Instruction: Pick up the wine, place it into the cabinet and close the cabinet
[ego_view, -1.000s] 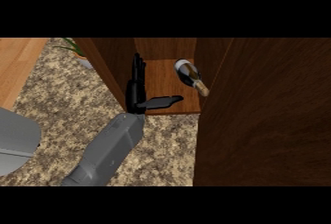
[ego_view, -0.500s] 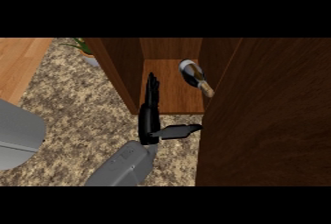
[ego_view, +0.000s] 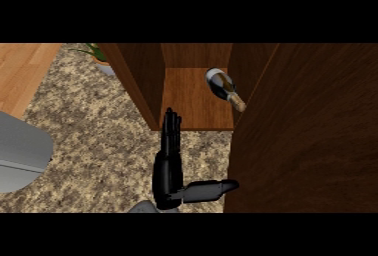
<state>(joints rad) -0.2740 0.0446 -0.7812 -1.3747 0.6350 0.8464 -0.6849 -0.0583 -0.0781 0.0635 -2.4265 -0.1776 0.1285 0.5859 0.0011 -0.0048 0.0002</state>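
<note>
The wine bottle (ego_view: 225, 89) lies on its side on the cabinet's wooden shelf (ego_view: 190, 107), at the right of the opening, neck towards me. My left hand (ego_view: 168, 170) is low in the middle of the view, in front of the shelf's front edge. Its fingers are straight and point at the cabinet, with the thumb stuck out to the right. It holds nothing and is well clear of the bottle. The cabinet's left side wall stands beside the fingertips. The right door (ego_view: 310, 135) fills the right of the view. My right hand does not show.
The speckled rug (ego_view: 88, 125) spreads to the left of the cabinet. A grey rounded object (ego_view: 21, 155) sits at the left edge. A potted plant (ego_view: 96, 54) stands behind the left side wall, and a wooden surface (ego_view: 22, 70) fills the top left corner.
My left hand has drawn back from the shelf's left side towards the lower edge, still open. The bottle stays lying on the shelf.
</note>
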